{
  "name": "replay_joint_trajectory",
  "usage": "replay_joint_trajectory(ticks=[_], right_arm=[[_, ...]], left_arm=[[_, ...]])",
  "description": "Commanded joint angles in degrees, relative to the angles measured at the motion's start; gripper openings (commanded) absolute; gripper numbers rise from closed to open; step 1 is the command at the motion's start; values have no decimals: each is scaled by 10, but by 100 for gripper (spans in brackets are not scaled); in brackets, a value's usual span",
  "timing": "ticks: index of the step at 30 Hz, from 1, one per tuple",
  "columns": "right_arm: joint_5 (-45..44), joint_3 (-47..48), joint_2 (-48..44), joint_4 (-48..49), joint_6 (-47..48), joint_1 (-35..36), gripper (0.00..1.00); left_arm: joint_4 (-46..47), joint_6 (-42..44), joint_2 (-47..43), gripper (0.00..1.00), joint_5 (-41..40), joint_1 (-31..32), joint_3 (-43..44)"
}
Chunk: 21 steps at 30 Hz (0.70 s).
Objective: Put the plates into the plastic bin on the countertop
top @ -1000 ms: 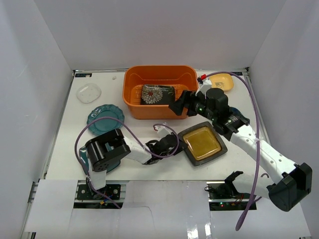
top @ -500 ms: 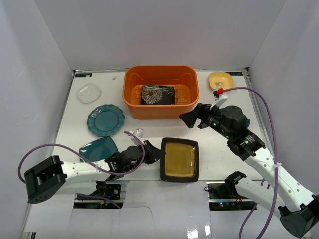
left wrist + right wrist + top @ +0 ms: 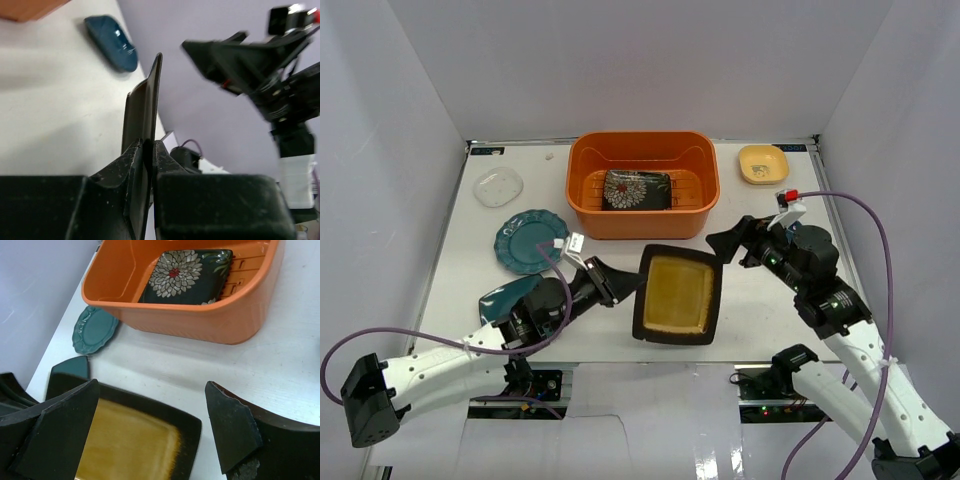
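Left gripper (image 3: 632,283) pinched onto the left rim of the black-rimmed mustard square plate (image 3: 677,293). Wrist view shows the rim edge-on, clamped between both fingers (image 3: 135,165). Plate is just in front of the orange plastic bin (image 3: 643,140); it is clear of the white countertop (image 3: 770,310). Black floral square plate (image 3: 637,189) lies on the bin floor. Right gripper (image 3: 725,247) spread wide, holding nothing, near the mustard plate's far right corner.

On the countertop:
- teal scalloped round plate (image 3: 532,241), left of bin
- teal squarish plate (image 3: 505,298), partly under left arm
- small yellow plate (image 3: 763,163), right of bin
- clear dish (image 3: 498,186), far left
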<state>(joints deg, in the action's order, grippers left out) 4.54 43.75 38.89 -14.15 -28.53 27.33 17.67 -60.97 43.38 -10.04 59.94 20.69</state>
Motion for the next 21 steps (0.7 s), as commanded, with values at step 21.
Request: replay_joint_trajectory(ticks=[21], right_arm=[[22, 14, -45, -85, 30, -22, 93]], left_arm=[[191, -147, 469, 0, 301, -428, 507]])
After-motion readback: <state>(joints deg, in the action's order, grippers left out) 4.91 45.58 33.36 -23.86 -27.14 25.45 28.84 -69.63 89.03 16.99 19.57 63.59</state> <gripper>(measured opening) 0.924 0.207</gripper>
